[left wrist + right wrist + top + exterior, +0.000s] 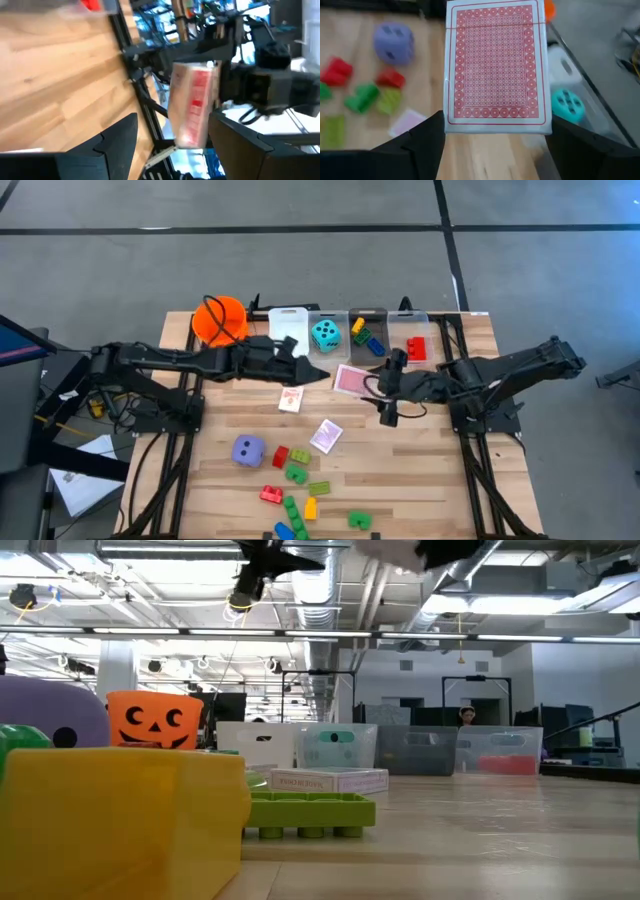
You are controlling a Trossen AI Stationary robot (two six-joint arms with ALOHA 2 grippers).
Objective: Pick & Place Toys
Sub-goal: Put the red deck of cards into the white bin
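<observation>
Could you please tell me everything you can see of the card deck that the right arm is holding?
The card deck is a flat rectangular pack with a red patterned back inside a white border, seemingly wrapped in clear glossy film. It sits between the two fingers of the right claw, lifted off the wooden table near the clear bins. From above it shows as a pinkish rectangle at the claw's tip.

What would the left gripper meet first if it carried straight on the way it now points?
Most likely the card pack that the right gripper holds just ahead of the left gripper, though depth is unclear.
</observation>
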